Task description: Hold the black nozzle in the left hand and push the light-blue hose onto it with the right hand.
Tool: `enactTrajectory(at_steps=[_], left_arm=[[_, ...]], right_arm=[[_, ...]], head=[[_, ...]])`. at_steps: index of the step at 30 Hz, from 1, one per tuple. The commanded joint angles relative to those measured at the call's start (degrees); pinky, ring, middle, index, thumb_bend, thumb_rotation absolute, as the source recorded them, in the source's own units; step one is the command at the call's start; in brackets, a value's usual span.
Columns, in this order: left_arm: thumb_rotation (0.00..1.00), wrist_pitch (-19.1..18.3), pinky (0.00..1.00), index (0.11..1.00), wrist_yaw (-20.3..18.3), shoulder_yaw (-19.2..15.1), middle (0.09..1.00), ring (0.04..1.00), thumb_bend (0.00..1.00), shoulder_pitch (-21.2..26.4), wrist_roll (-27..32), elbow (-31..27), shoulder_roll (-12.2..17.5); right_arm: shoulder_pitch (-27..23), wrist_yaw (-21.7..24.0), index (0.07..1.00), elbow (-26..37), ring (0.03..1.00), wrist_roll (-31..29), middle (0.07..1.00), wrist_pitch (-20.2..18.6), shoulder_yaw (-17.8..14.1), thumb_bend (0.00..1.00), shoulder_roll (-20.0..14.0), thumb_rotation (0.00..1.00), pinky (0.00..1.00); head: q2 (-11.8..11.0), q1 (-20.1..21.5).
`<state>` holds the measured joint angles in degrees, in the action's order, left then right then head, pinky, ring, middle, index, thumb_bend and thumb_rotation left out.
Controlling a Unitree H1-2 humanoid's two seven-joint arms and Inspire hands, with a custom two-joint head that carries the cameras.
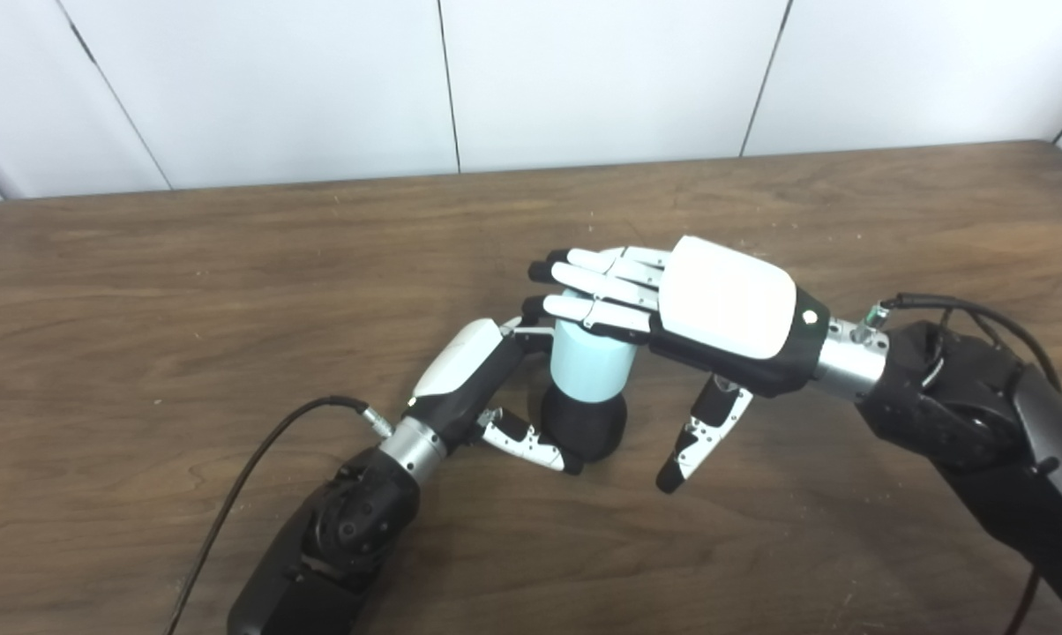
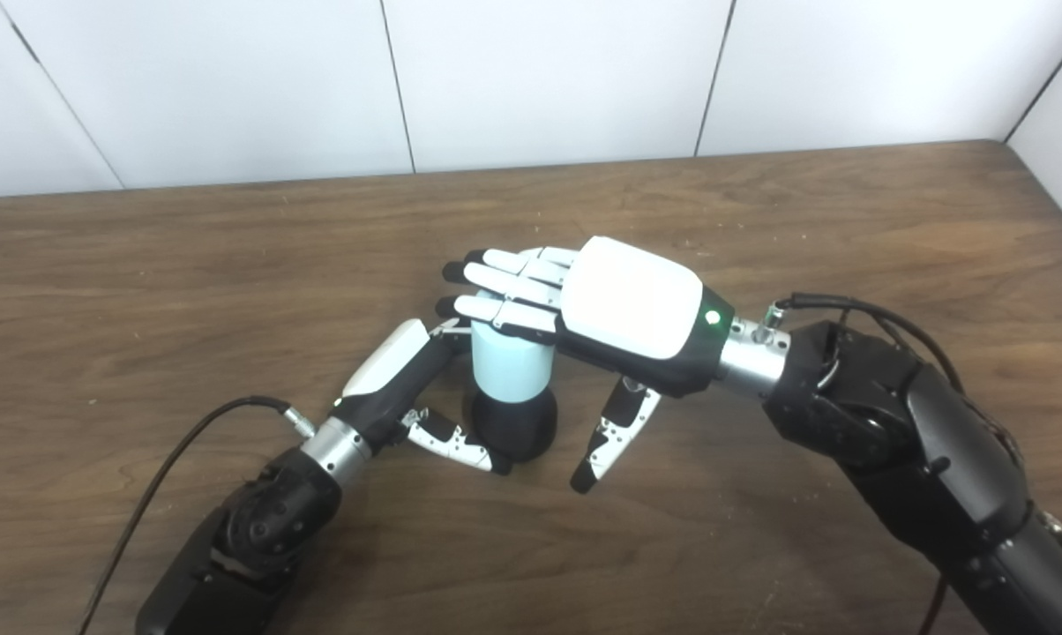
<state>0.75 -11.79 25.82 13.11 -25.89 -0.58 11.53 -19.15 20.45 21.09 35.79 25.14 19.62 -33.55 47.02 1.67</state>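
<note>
The black nozzle (image 1: 586,429) stands upright on the wooden table (image 1: 231,265), near its middle. A light-blue hose (image 1: 589,363) sits on top of it, a short upright cylinder. My left hand (image 1: 466,367) is shut on the nozzle from the left. Its thumb curls round the nozzle's front base and its fingers are hidden behind. My right hand (image 1: 723,302) hovers over the hose, palm down. Its fingers (image 1: 594,291) lie flat and straight across the hose's top end. Its thumb (image 1: 700,437) hangs down to the right, apart from the hose.
A black cable (image 1: 258,459) trails from my left wrist across the table toward the front edge. Another cable (image 1: 954,309) loops over my right wrist. White wall panels (image 1: 584,79) stand behind the table's far edge.
</note>
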Motion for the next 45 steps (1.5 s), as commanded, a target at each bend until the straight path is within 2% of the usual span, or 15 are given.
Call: enactTrajectory(at_steps=[1, 25, 45], left_arm=[[0.07, -2.1, 0.96, 0.484, -3.5, 1.1, 0.631, 0.76, 0.52, -1.3, -0.6, 0.8, 0.9], [0.07, -1.9, 0.96, 0.483, -3.5, 1.0, 0.662, 0.761, 0.52, -1.4, -0.4, 0.6, 0.9], [0.07, -2.2, 0.97, 0.485, -3.5, 1.2, 0.635, 0.723, 0.52, -1.2, -1.2, 0.3, 1.2]], right_arm=[[1.8, 4.5, 0.943, -1.5, 0.968, 2.1, 1.0, 0.4, 2.0, 0.93, -1.6, 0.46, 0.84], [1.4, 4.5, 0.933, -0.8, 0.968, 2.4, 1.0, 1.0, 3.2, 0.93, -0.6, 0.46, 0.83], [1.7, 4.7, 0.938, -1.1, 0.969, 2.2, 1.0, 1.1, 3.7, 0.93, -0.9, 0.46, 0.83]], head=[[0.0, 0.0], [0.2, -0.1], [0.5, -0.1]])
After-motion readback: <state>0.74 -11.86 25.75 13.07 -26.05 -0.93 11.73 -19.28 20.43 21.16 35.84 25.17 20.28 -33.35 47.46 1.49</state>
